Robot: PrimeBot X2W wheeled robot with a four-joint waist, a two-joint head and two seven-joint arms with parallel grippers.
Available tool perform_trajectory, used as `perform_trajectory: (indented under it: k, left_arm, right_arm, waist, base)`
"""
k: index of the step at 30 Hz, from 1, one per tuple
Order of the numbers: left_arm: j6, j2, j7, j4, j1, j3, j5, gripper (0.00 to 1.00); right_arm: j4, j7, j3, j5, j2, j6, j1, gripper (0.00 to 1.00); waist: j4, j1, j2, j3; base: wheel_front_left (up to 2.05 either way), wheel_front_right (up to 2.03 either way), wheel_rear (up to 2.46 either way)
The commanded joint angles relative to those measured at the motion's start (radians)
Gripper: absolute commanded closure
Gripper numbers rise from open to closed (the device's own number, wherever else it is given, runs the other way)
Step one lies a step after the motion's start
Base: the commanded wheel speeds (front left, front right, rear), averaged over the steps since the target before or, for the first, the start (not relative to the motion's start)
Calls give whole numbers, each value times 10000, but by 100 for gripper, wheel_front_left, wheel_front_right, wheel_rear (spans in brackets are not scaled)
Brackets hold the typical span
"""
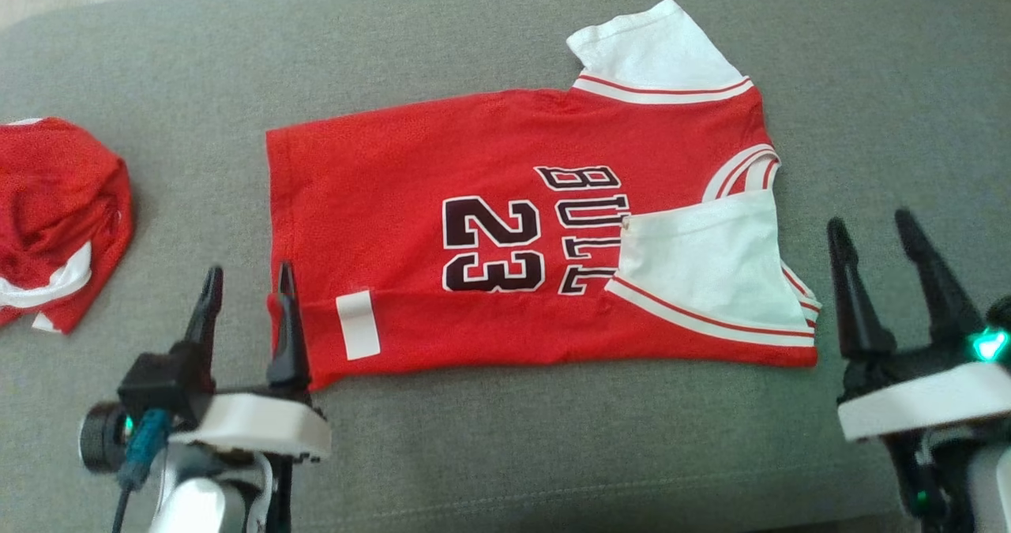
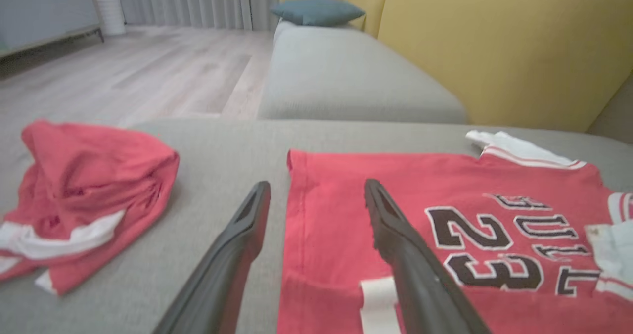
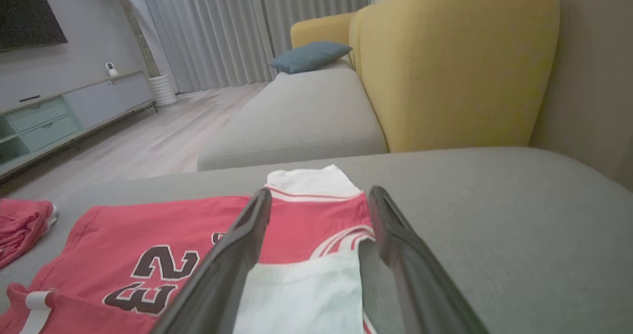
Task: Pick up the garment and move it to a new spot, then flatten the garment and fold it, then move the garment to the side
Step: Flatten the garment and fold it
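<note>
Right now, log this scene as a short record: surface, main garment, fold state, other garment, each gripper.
surface: grey fabric sofa cushion
main garment: red short-sleeved jersey with black 23, lying flat
fold state: near edge turned up, white label showing; near white sleeve laid over the front
other garment: crumpled red and white cloth, at the robot's left, apart from the jersey
left gripper: open, at the hem corner
right gripper: open, beside the sleeve end, holding nothing

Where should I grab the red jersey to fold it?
Probably the far edge of the jersey: hem corner with the left gripper, shoulder corner with the right gripper, since that side is still unfolded.
</note>
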Motion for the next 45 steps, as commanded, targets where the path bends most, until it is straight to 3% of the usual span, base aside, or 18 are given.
perform_trajectory:
  k: [1, 12, 17, 22, 31, 40, 41, 42, 44, 45]
  left_arm:
    - [176, 107, -168, -643, -579, 327, 225, 0]
    - [369, 319, 104, -970, -736, 263, 487, 0]
    - [258, 414, 203, -793, -1036, 289, 428, 0]
    - [-432, 558, 860, 229, -2769, 332, -20, 0]
    - [-1796, 818, 2616, 3983, -6186, 465, -1073, 0]
    - [-2458, 973, 4388, 7135, -7963, 456, -1707, 0]
    - [-2503, 990, 4383, 7286, -8077, 452, -1718, 26]
    - [-2562, 976, 4417, 7449, -8163, 459, -1773, 58]
    - [-2652, 977, 4342, 7725, -8309, 433, -1787, 97]
    - [-2686, 975, 4289, 7857, -8370, 419, -1787, 100]
  right_arm:
    - [-548, -1, 279, -122, -356, -7, -489, 0]
    - [-671, 128, 311, -100, -263, -7, -790, 0]
    - [-701, 144, 268, -52, -242, -7, -851, 0]
    - [-743, 195, 403, 70, -264, -7, -1072, 0]
    - [-422, 40, 945, 371, -276, -7, -1536, 0]
    - [4, -166, 1065, 611, -323, -7, -1735, 0]
    - [31, -176, 1046, 628, -340, -7, -1750, 0]
    - [62, -180, 1026, 652, -358, -7, -1770, 0]
    - [144, -168, 977, 714, -421, -7, -1829, 0]
    - [189, -157, 955, 751, -466, -7, -1875, 0]
  waist:
    - [6, 0, -1, -21]
    - [69, 0, -1, 92]
    - [107, 0, -1, 289]
    - [141, 0, -1, 815]
    - [-356, 0, -1, 1619]
    - [-650, 0, -1, 1982]
    - [-659, 0, -1, 2001]
    - [-662, 0, -1, 2013]
    - [-658, 0, -1, 2027]
    - [-658, 0, -1, 2029]
  base:
    - [0, 0, 0]
    - [0, 0, 0]
    - [0, 0, 0]
    - [0, 0, 0]
    - [0, 0, 0]
    - [0, 0, 0]
    - [0, 0, 0]
    - [0, 0, 0]
    - [0, 0, 0]
    - [0, 0, 0]
